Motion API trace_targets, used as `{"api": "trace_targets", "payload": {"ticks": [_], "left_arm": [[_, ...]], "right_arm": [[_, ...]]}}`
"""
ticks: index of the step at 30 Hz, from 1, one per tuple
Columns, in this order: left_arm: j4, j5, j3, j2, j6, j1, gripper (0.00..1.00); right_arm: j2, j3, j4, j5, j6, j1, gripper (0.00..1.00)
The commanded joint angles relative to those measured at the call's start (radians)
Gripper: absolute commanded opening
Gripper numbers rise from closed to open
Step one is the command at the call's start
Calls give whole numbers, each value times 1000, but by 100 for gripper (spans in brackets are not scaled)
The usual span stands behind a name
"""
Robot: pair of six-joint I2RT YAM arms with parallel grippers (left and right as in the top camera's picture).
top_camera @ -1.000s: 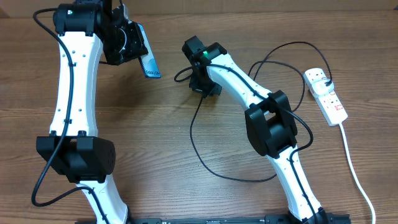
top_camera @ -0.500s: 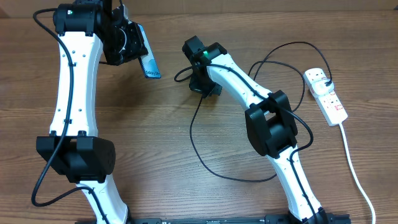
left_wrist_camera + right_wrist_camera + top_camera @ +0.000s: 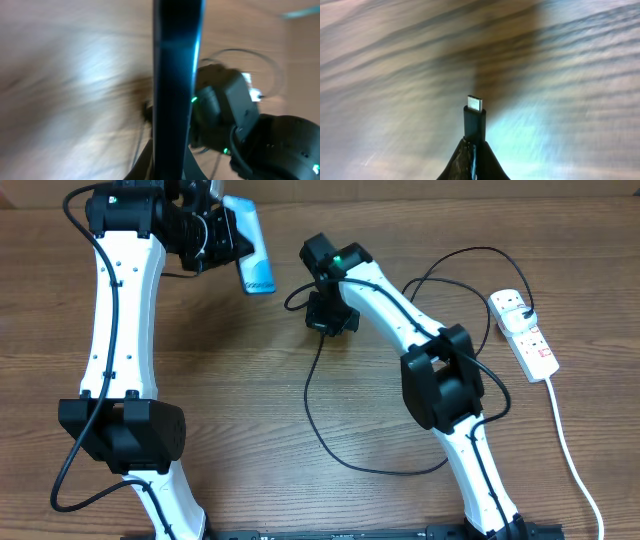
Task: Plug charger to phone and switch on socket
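Phone (image 3: 256,258): your left gripper (image 3: 232,242) pinches it and holds it clear of the table (image 3: 240,400), at about 11 o'clock in the overhead view. Its long axis runs from 11 to 5 o'clock, and the light blue screen is visible from above. In the left wrist view it appears edge-on as a dark upright bar (image 3: 175,75), blurred.

Your right gripper (image 3: 330,318) hangs just at 4 o'clock of the phone, apart from it, with its jaws pressed onto the end of the charger (image 3: 306,402). In the right wrist view the connector tip (image 3: 474,116) stands out from between the fingers (image 3: 457,162) and points to 12 o'clock, metal end foremost, over bare wood.

The black cable loops toward 6 o'clock, then runs back to the socket (image 3: 537,352) at the 3 o'clock edge. The socket's long axis also lies 11 to 5 o'clock. The black plug (image 3: 526,312) sits near its upper end, and the white cord (image 3: 570,450) trails toward 5 o'clock.
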Motion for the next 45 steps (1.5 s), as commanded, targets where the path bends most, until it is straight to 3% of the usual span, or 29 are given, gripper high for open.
{"api": "trace_targets", "payload": {"ticks": [1,13,18,22,25,27,29,31,32,40,45], "left_arm": [[66,233,10,-3,74,-3,4],[387,795,10,-3,47,9,4],[540,933,10,-3,-74,14,4],[563,926,10,-3,-103,14,4],[530,827,10,-3,-114,15,4],[488,732,10,-3,-132,16,4],[410,585,10,-3,-132,18,4],[309,390,10,-3,-131,18,4],[259,298,10,-3,-130,17,4],[-12,-231,10,-3,-117,-2,4],[-115,-480,10,-3,-234,-2,4]], "right_arm": [[-209,32,-16,-158,-151,-2,4],[-598,32,-134,-409,-455,-2,4],[-665,32,-155,-390,-461,-2,4],[-670,31,-163,-245,-386,-5,4],[-670,13,-172,-33,-204,-5,4],[-670,-3,-182,62,-129,-5,10],[-670,-37,-173,126,-76,-5,27],[-666,-75,-149,171,-44,-5,52],[-666,-100,-127,188,-34,-5,56],[-624,-332,159,172,-18,-24,74],[-502,-338,280,18,-18,-24,72]]}}
